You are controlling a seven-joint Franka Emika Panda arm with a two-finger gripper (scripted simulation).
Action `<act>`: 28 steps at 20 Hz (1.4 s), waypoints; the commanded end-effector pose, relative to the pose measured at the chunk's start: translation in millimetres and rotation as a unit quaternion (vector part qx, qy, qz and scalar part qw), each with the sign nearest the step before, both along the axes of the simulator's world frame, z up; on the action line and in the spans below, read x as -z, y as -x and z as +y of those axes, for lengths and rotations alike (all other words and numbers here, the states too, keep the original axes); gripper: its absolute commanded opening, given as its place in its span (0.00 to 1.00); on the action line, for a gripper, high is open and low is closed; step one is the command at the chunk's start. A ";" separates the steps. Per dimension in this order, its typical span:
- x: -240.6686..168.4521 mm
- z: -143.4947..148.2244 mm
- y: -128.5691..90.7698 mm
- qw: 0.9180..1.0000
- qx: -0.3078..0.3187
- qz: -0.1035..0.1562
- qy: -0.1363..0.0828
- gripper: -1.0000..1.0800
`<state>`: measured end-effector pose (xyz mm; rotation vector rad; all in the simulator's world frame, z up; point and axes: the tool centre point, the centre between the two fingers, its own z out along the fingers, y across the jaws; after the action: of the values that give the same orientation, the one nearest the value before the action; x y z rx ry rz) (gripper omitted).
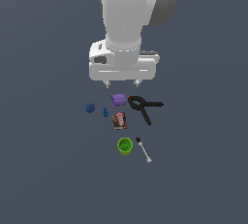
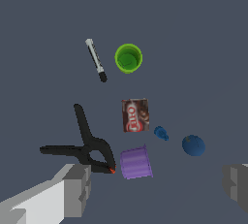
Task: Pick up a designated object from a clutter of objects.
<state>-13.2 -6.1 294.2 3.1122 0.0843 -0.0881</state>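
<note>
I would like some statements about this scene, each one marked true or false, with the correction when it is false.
1. The gripper holds the blue ball. False: it is open above the objects and holds nothing.
2. The green cup stands upright with its opening facing up. True.
3. The purple cylinder lies next to the black clamp. True.
4. The tiny blue piece lies inside the green cup. False: it lies on the surface between the blue ball and the printed box.
5. The marker-like stick lies beside the green cup. True.
</note>
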 end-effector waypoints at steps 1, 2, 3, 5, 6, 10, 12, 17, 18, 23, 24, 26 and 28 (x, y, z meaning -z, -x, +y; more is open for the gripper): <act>0.0 0.0 0.0 1.000 0.000 0.000 0.000 0.96; 0.1 0.1 0.0 1.000 0.000 0.000 0.000 0.96; 0.3 0.5 -0.2 1.000 -0.001 0.000 -0.001 0.96; 1.3 2.0 -0.6 1.000 -0.003 0.000 -0.004 0.96; 2.1 3.2 -1.0 1.000 -0.005 0.000 -0.007 0.96; 4.0 6.9 -2.0 1.000 -0.010 0.001 -0.014 0.96; 4.0 7.3 -2.0 1.000 -0.010 0.001 -0.015 0.96; 7.0 4.4 -2.1 1.000 -0.012 0.001 -0.015 0.96; 8.7 2.9 -2.2 1.000 -0.013 0.000 -0.015 0.96; 23.6 -9.4 -2.3 1.000 -0.022 -0.001 -0.018 0.96; 27.7 -12.9 -2.2 1.000 -0.025 -0.002 -0.019 0.96; 37.0 -20.8 -1.7 0.999 -0.031 -0.003 -0.021 0.96; 47.8 -30.1 -0.7 0.999 -0.037 -0.004 -0.023 0.96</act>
<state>-11.7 -29.2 254.5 3.1493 0.1901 -0.0746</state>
